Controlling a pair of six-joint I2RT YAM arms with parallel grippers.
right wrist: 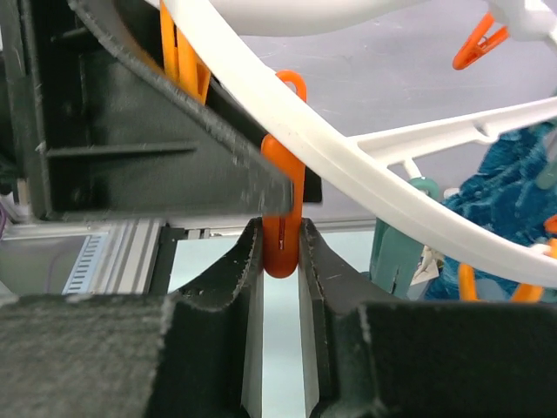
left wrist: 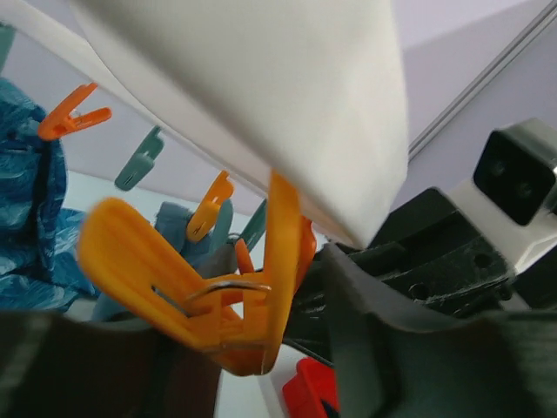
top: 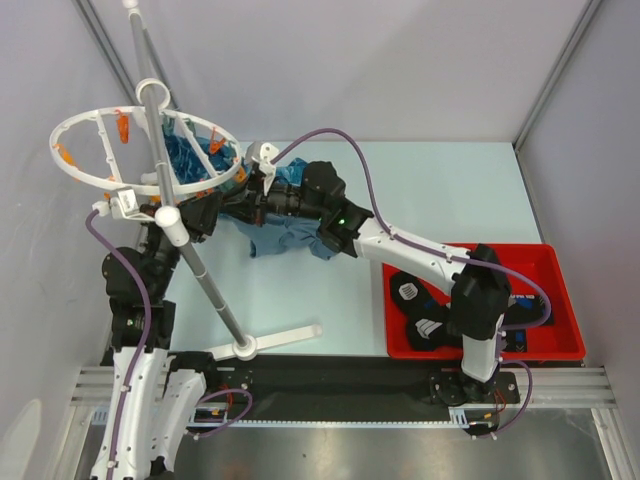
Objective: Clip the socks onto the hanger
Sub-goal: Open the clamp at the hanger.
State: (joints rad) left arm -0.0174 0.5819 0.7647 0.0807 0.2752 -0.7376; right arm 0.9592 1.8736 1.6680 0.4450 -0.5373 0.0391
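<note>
The black socks (top: pixel 420 310) with white patches lie in the red tray (top: pixel 540 255) at the right. The white ring hanger (top: pixel 80 125) stands at the far left with orange and teal clips. My right gripper (top: pixel 258 180) reaches across to the ring and is shut on the lower tip of an orange clip (right wrist: pixel 283 218), as the right wrist view (right wrist: pixel 283 252) shows. My left gripper (top: pixel 205 210) is at the ring's near edge. Its fingers stand apart on either side of another orange clip (left wrist: pixel 218 296), whose handles are spread. No sock shows in either gripper.
Blue patterned cloths (top: pixel 195 160) hang from the ring. A grey-blue cloth (top: pixel 285 235) lies on the table under my right arm. The hanger's slanted pole (top: pixel 200 270) and its foot (top: pixel 270 342) stand in front of my left arm. A tray corner shows in the left wrist view (left wrist: pixel 309 387).
</note>
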